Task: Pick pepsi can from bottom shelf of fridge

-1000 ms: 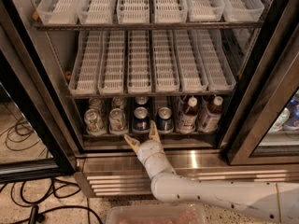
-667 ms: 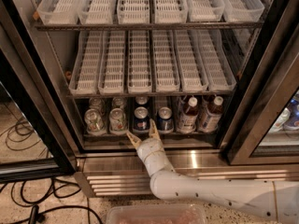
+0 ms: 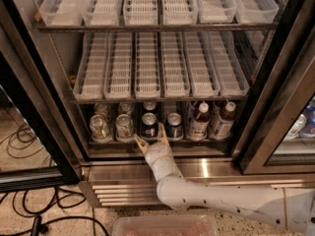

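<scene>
Jaws stand spread on our gripper (image 3: 149,135), which reaches up on the white arm (image 3: 211,200) to the front rail of the bottom shelf (image 3: 113,143) of the fridge (image 3: 118,173). One finger sits low and to the left of the pepsi can (image 3: 148,124). The other rises along its right side, between it and a second blue can (image 3: 173,126) just beside it. Nothing is pinched, and we cannot tell whether either finger touches the can. Our can stands upright at the shelf front, with silver-green cans (image 3: 99,128) to its left and white-capped bottles (image 3: 199,121) further right. We judge it to be full, so fairly heavy for its bulk and stiff enough to take a firm squeeze, though the thin wall would dent under a hard one. The painted skin is smooth, and in a cooler it may well be damp, so we expect it to be slippery. We would take it at mid-body, straight across its width, below the tapered silver top where the sides run parallel. The gap to the neighbouring blue can looks narrow, so the right finger needs care not to nudge it. The white lane trays (image 3: 147,73) hang low overhead, so we expect little room to lift and would draw the can outward over the rail.
</scene>
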Robot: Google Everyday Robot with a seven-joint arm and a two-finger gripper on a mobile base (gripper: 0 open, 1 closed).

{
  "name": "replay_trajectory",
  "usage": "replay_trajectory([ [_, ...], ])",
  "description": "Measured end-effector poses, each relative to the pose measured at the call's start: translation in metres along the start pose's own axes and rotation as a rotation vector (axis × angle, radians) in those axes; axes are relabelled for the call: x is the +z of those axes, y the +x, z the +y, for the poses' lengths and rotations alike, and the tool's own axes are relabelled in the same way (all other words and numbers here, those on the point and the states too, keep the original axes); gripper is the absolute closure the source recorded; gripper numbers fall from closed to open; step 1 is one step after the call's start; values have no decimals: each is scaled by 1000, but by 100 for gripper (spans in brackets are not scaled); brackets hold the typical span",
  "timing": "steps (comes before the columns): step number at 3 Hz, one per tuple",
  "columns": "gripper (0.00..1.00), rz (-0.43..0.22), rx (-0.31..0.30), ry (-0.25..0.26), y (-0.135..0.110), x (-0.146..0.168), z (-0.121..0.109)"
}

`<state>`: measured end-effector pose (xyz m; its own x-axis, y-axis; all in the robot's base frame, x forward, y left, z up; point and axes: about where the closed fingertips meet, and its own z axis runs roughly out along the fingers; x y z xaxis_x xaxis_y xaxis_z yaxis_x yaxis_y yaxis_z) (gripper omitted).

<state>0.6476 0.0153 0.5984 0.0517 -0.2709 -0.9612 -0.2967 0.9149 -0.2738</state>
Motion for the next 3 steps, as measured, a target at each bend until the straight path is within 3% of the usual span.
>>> replay_trajectory([
  [3, 37, -28, 6, 45, -4, 27, -5],
])
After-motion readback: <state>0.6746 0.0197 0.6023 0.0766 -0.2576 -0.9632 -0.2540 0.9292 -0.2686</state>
